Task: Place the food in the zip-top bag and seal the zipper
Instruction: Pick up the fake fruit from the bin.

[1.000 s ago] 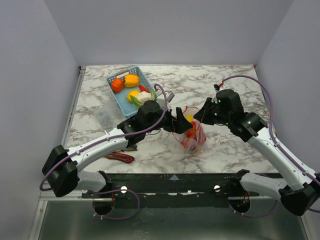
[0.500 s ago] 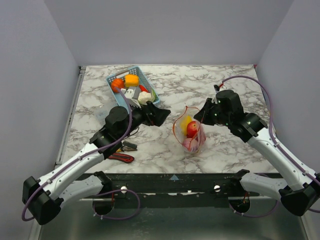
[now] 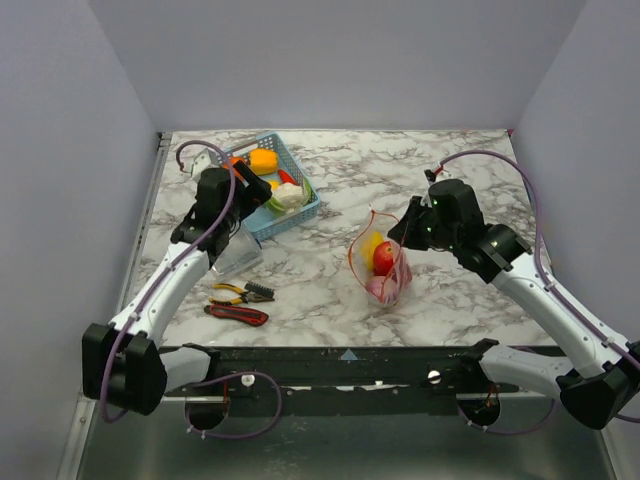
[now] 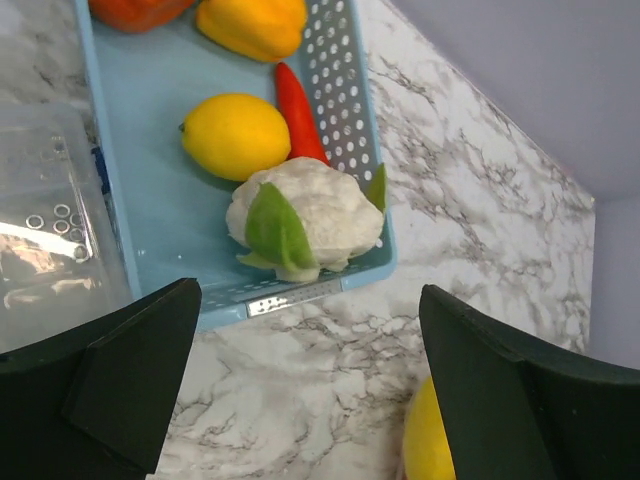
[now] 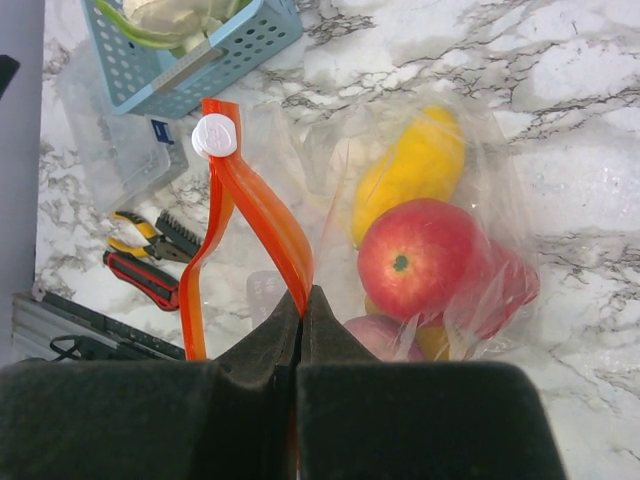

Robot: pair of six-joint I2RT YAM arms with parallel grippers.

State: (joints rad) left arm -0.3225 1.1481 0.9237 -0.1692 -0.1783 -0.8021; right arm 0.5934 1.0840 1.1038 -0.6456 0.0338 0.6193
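The zip-top bag (image 3: 390, 282) stands on the marble table (image 3: 450, 170) right of centre, mouth up, with its zipper (image 5: 250, 210) gaping in an orange-red loop. The right gripper (image 5: 302, 312) is pressed together on one side of that strip, partway along it. Inside the bag I count one red apple (image 5: 415, 260), one long yellow piece (image 5: 415, 165) and one purplish piece (image 5: 372, 335); a fourth, reddish one may lie behind the crinkled plastic. Five pieces lie in the blue basket (image 4: 345, 110): one orange fruit (image 4: 130, 8), one yellow pepper (image 4: 255, 25), one lemon (image 4: 235, 135), one red chilli (image 4: 298, 105) and one cauliflower (image 4: 305, 215). The left gripper (image 4: 310, 300) hangs over the basket's near end, jaws spread wide, holding nothing. Beside the basket lies one clear packet (image 3: 237, 255), and nearer the arms two hand tools: pliers (image 3: 243, 293) and a red-handled tool (image 3: 238, 315)
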